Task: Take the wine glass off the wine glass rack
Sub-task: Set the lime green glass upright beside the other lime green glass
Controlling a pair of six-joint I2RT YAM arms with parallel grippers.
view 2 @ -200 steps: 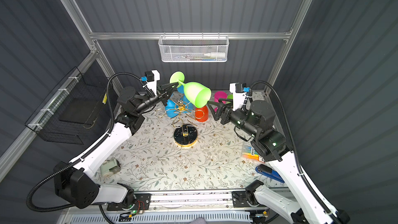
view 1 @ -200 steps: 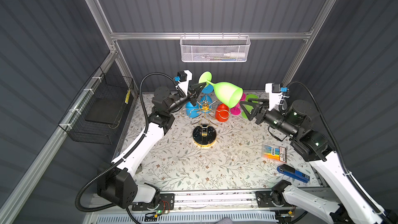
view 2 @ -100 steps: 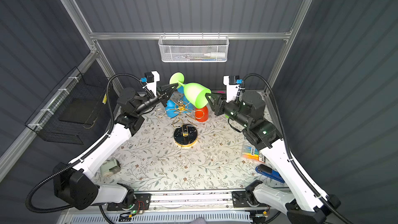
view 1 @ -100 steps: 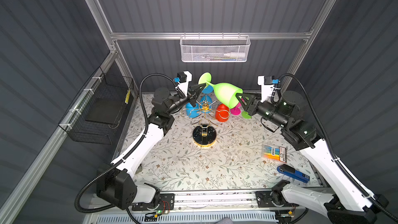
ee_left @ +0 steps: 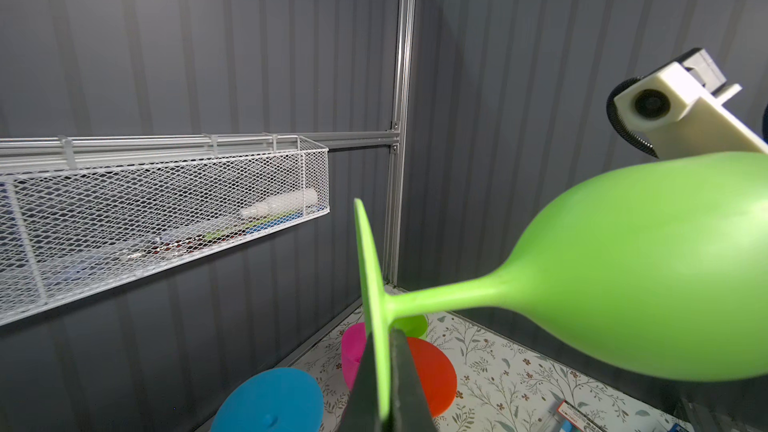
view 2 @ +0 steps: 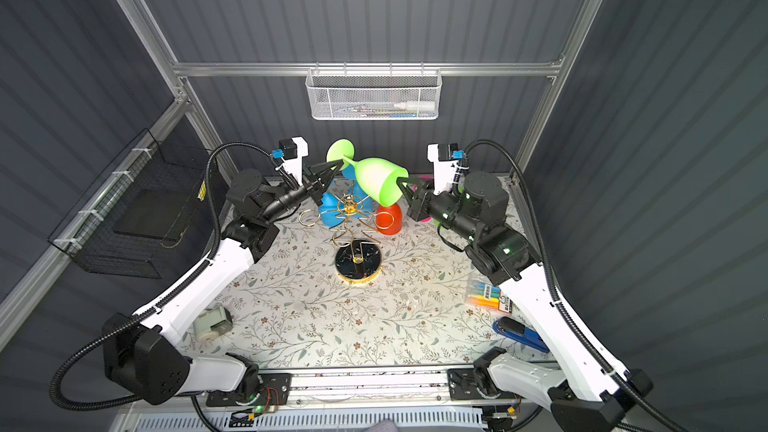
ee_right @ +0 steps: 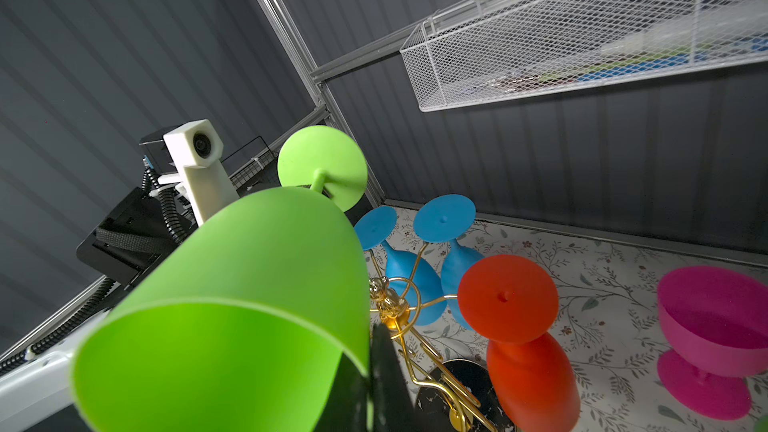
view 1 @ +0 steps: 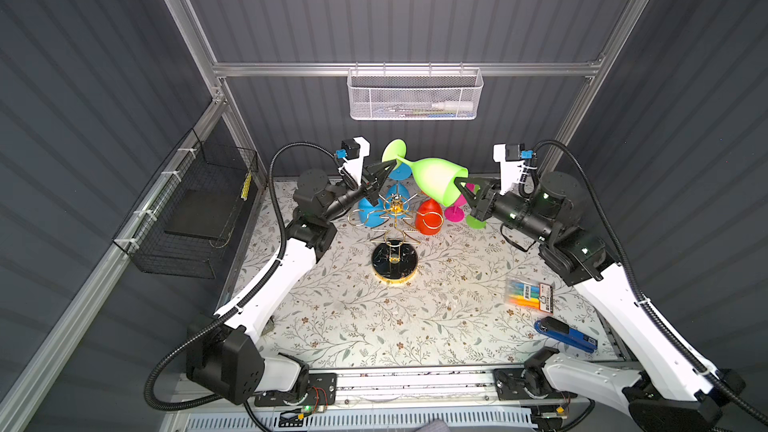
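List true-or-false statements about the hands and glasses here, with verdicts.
1. The left hand grips the green wine glass by its foot. True.
2. The right hand is open. False: it is shut on the glass's rim.
3. The green wine glass hangs on the wine glass rack. False: both hands hold it sideways in the air.
4. Two blue wine glasses hang upside down on the rack. True.

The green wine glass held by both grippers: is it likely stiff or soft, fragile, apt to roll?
The green wine glass looks matte and opaque, like silicone: probably soft, hardly fragile. The right gripper pinches its thin rim, which may flex. Laid down, its round bowl would likely roll.
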